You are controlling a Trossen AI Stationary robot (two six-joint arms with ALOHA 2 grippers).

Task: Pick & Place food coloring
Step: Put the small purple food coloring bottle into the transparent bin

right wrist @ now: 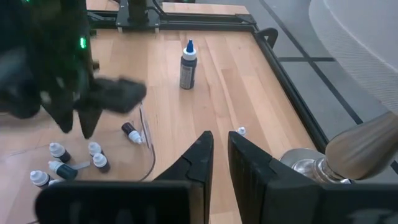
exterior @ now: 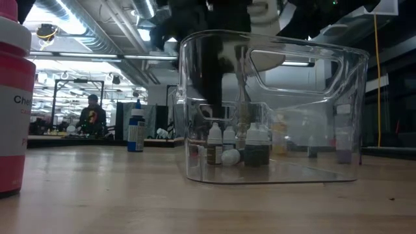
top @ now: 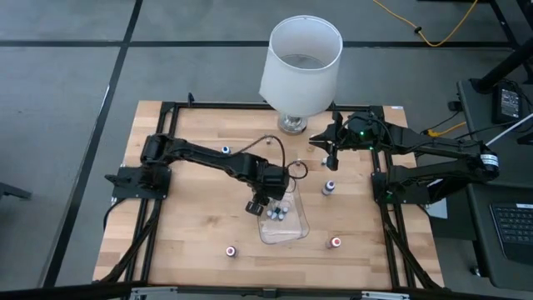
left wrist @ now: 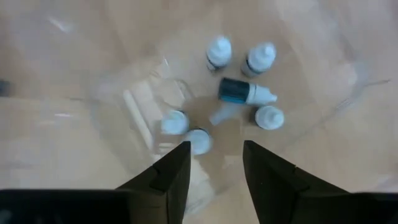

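The food coloring bottles are scattered. Several stand in the clear tray (top: 283,221), and one (left wrist: 245,92) lies on its side among them. Single bottles stand on the table: a blue-capped one (top: 226,150), one near the right arm (top: 330,188), and two red-capped ones (top: 231,250) (top: 336,242). My left gripper (left wrist: 214,155) hangs open over the tray's left part, pointing down at the bottles (left wrist: 219,53) and holding nothing. My right gripper (right wrist: 219,140) is off by the lamp base, its fingers a narrow gap apart and empty.
A large white lamp (top: 301,58) stands at the table's far edge, its base (right wrist: 308,167) close to my right gripper. A black frame (top: 166,108) runs around the tabletop. In the low view a red bottle (exterior: 13,97) stands near the camera, and a person (exterior: 93,117) is far behind.
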